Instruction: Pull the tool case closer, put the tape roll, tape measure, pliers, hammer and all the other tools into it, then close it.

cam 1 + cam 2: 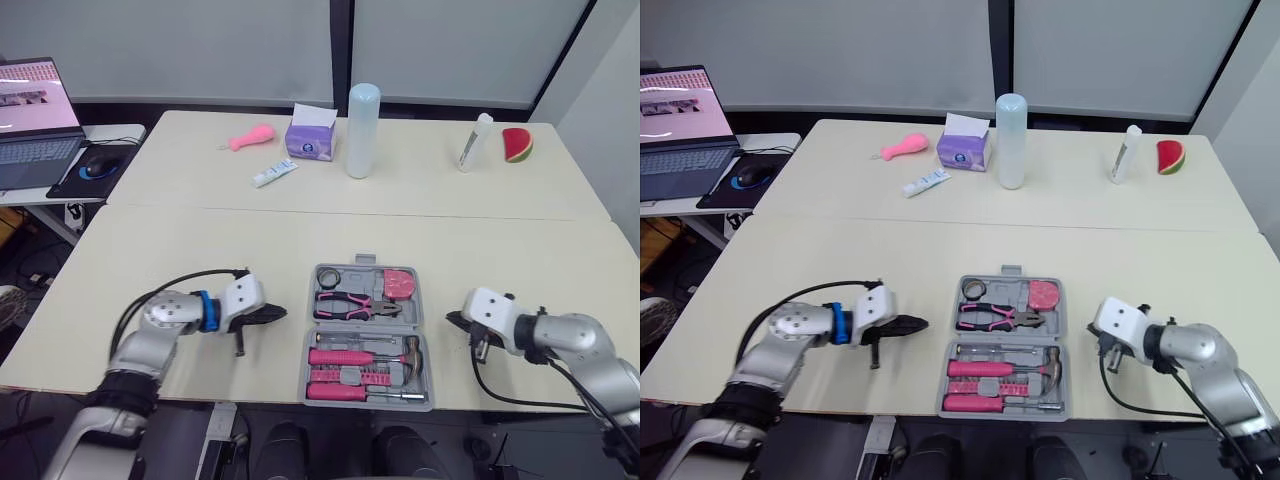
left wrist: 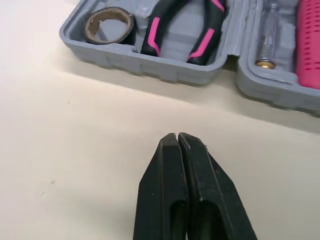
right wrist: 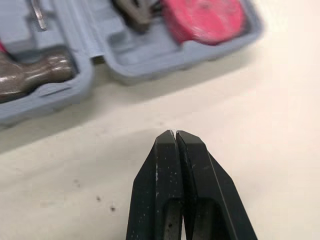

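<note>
Two end effectors flank the open tool case (image 2: 165, 70), each with its black fingers pressed together on nothing. The left end effector (image 1: 275, 315) is at the case's 9 o'clock and the right end effector (image 1: 455, 320) at its 3 o'clock. The case lies near the front edge of the worktop (image 1: 200, 240). Inside, the tape roll (image 1: 329, 277) sits at 11 o'clock, the pink tape measure (image 1: 399, 283) at 1 o'clock, the pliers (image 1: 355, 305) just below them, and the hammer (image 1: 365, 355) head at 4 o'clock.

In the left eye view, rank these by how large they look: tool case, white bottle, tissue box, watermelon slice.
1. tool case, largest, though it is also nearest the camera
2. white bottle
3. tissue box
4. watermelon slice, smallest
</note>
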You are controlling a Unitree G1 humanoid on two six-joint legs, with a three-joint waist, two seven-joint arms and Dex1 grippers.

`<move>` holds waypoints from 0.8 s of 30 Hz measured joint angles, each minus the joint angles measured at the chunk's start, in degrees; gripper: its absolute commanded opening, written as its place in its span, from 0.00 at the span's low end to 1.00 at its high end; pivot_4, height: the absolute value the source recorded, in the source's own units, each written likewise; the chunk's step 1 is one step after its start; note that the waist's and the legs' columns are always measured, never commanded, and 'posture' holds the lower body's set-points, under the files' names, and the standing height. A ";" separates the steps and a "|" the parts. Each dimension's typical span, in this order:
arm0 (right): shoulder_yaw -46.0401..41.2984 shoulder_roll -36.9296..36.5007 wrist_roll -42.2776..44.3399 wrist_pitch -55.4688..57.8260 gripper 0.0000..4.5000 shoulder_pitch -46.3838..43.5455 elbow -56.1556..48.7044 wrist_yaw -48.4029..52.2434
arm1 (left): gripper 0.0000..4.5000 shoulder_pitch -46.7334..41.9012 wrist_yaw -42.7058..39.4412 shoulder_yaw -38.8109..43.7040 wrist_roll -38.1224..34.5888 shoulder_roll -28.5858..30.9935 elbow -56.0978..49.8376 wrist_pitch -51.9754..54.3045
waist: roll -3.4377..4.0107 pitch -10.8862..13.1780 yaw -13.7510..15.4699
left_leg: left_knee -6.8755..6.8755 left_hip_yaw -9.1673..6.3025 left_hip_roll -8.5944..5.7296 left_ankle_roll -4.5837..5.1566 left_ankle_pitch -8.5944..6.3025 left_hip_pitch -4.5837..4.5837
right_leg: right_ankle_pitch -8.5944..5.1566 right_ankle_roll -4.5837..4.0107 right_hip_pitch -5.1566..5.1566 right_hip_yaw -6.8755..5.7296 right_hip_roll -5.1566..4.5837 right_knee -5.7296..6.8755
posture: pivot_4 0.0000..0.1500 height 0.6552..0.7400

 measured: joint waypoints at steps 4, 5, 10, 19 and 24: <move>-3.47 3.19 4.78 6.03 0.00 3.96 -8.45 -2.21 | 0.00 2.95 -5.32 -2.51 -3.65 1.13 -12.75 2.37 | 0.01 -0.01 0.01 | 0.02 -0.02 -0.03 0.00 0.00 0.04 | 0.00 0.00 0.08 0.01 0.01 0.00 | 1.00 0.62; -3.85 3.56 6.06 7.83 0.00 4.96 -10.30 -2.49 | 0.00 3.74 -6.37 -3.64 -3.78 1.21 -14.70 2.35 | 0.05 -0.03 0.02 | 0.02 -0.01 -0.04 0.00 0.00 0.05 | 0.00 0.00 0.10 0.03 0.02 -0.01 | 1.00 0.62; -5.11 4.20 10.06 15.15 0.00 8.38 -15.05 -3.72 | 0.00 4.42 -7.02 -9.37 -1.90 -0.93 -17.17 1.16 | 0.06 -0.04 0.08 | 0.01 -0.02 -0.08 0.01 -0.01 0.06 | 0.00 0.00 0.10 0.04 0.06 -0.01 | 1.00 0.62; -4.23 4.23 11.58 18.40 0.00 11.76 -19.71 -6.10 | 0.00 0.01 -4.38 -18.23 6.42 -8.36 -9.57 -3.46 | 0.07 -0.05 0.04 | 0.01 -0.02 -0.08 0.02 -0.01 0.06 | 0.00 0.00 0.09 0.10 0.34 -0.02 | 1.00 0.62; -3.26 4.22 11.73 19.21 0.00 12.71 -20.60 -7.29 | 0.00 -1.73 -3.54 -19.50 8.19 -9.11 -6.18 -6.78 | 0.09 -0.09 0.11 | 0.01 -0.02 -0.09 0.02 -0.01 0.06 | 0.00 0.00 0.10 0.13 0.34 -0.03 | 1.00 0.62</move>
